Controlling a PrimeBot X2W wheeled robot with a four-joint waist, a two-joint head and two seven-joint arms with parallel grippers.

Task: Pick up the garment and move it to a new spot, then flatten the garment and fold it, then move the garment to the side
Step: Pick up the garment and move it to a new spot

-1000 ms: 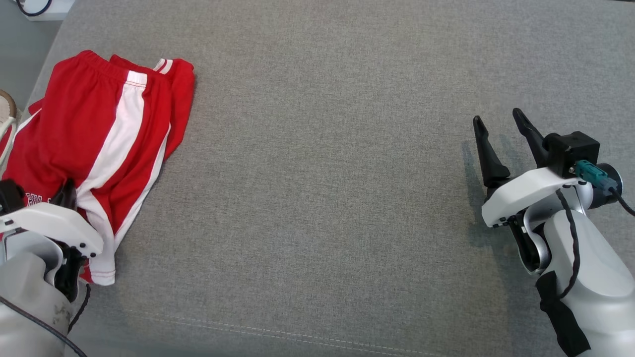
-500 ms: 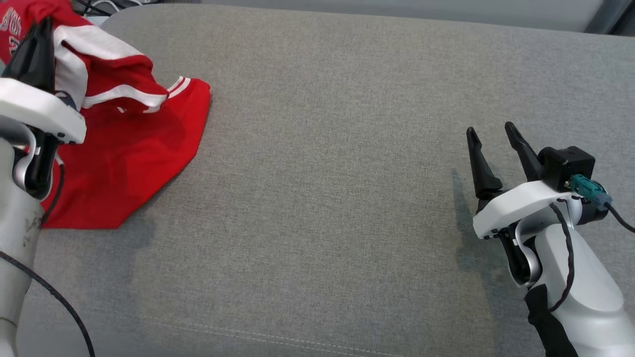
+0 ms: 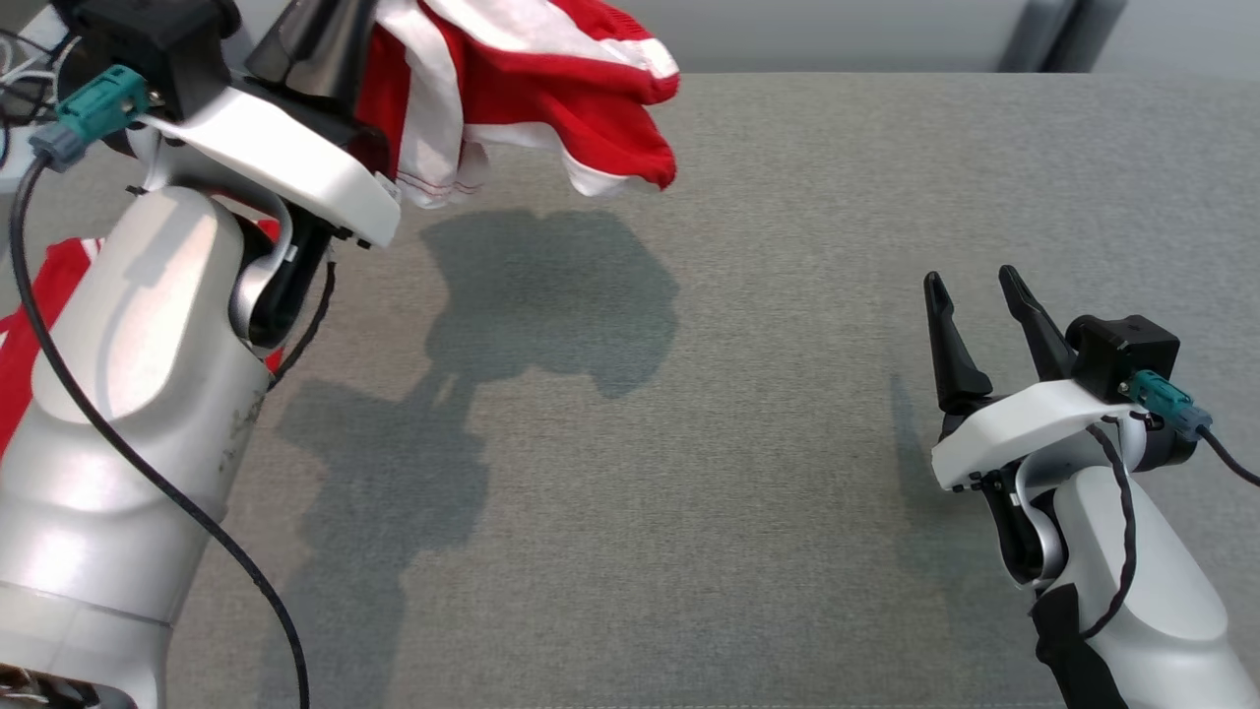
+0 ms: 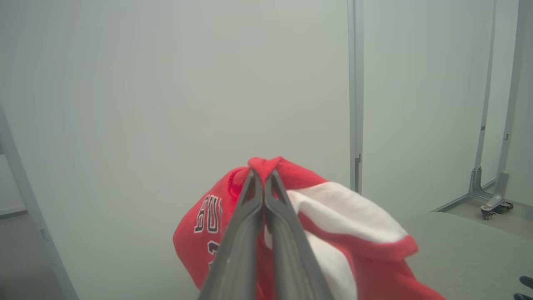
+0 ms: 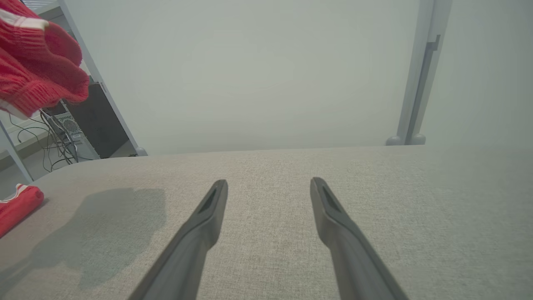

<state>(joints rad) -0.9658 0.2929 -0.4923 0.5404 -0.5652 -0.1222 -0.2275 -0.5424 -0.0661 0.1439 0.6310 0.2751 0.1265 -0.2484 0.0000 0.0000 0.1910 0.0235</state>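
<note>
grey woven cloth covers the wide surface (image 3: 748,394), with a pale wall (image 4: 166,83) and a metal post (image 4: 354,96) behind it. the left gripper (image 4: 263,173) has its jaws pressed together on a bunched fold of the garment (image 3: 591,108), red with white stripes and dark lettering on one side. it holds that fold up in the air at the far left of the surface, and the cloth hangs from the jaws in loose folds toward the middle, clear of the grey cloth below. a dark shadow (image 3: 551,295) of arm and garment lies on the surface beneath. more red cloth with a white stripe rests on the surface at the left edge (image 3: 39,325), behind the left forearm; the arm hides whether it joins the hanging part. the right gripper (image 3: 970,278) sits low over the right side, well apart from the garment, its jaws spread wide with nothing between them.
</note>
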